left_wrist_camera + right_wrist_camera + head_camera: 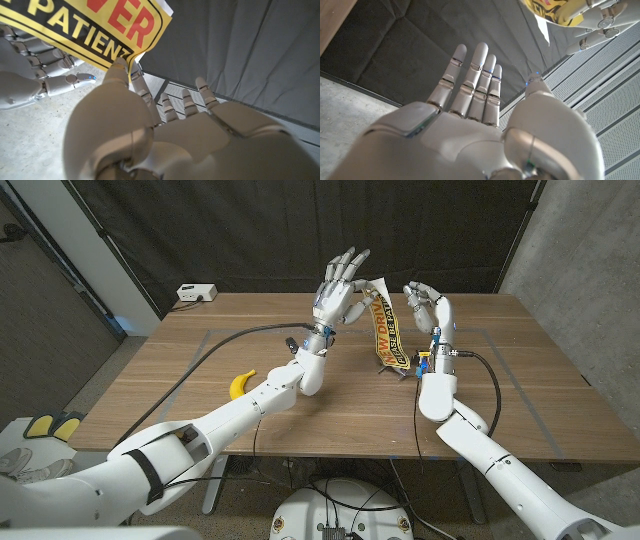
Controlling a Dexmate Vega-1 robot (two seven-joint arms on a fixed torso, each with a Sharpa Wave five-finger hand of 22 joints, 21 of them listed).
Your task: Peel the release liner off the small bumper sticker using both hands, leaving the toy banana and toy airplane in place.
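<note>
Noting positions nearest first, all relative to the bumper sticker. The toy banana is lying on the table well to the sticker's left and nearer to me. A small colourful item, which I am taking to be the toy airplane, is sitting just beside the sticker's lower end.

My left hand is pinching the sticker's upper corner between thumb and a finger, with the other fingers spread, so the strip is hanging above the table, printed face toward me. My right hand is hovering just right of the sticker, fingers apart and holding nothing. Beyond the sticker, a white box is resting at the table's far edge.

Step in hand, as I judge it: getting the right hand onto the liner. To do this well, I am planning to bring thumb and fingertip to the white sliver showing at the sticker's top edge, pinch only that layer, then pull away from the left hand's grip, high enough to spare both toys.

Hard to make out: whether that sliver is liner already lifted, whether the sticker's lower end is touching the table, and most of the airplane, which my right wrist is covering.
</note>
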